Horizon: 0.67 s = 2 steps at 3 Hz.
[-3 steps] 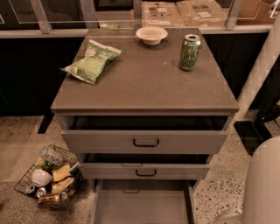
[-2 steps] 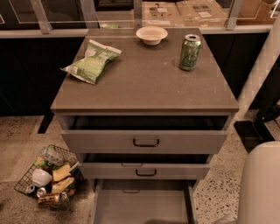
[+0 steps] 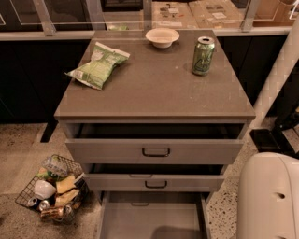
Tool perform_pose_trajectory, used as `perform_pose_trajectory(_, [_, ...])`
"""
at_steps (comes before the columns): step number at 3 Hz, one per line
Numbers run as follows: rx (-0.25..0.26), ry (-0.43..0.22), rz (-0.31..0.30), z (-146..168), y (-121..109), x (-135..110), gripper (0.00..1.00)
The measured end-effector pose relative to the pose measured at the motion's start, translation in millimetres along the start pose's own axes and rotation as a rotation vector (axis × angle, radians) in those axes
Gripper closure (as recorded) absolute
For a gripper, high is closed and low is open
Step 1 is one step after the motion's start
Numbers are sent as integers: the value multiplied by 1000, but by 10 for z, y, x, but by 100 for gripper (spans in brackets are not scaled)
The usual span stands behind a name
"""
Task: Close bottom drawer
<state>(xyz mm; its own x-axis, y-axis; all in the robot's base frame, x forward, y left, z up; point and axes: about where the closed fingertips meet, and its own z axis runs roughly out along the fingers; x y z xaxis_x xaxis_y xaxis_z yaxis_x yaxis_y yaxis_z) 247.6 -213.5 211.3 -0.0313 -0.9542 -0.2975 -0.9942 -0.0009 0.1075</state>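
Standing pulled far out under the two other drawers, the bottom drawer [image 3: 152, 219] shows its grey tray. A wire basket [image 3: 23, 196] on the floor at left holds cans [image 3: 44, 204], a white cup [image 3: 44, 189] and packets. The tool is out of view, so I cannot tell its state; a white robot part [image 3: 268, 196] fills the lower right.

No wording can be read: the crinkled green plastic snack bag [image 3: 99, 65] and the green aluminium drink can [image 3: 203, 56] carry print too blurred to tell, the brown cardboard boxes [image 3: 210, 14] behind show pale patches, perhaps labels, and the gripper is out of view.
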Motion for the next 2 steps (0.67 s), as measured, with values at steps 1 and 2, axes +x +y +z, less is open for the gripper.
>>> perform_pose_trajectory(1, [6, -41, -44, 235, 0, -95, 100])
perform_pose_trajectory(2, [43, -170, -77, 557, 164, -427, 100])
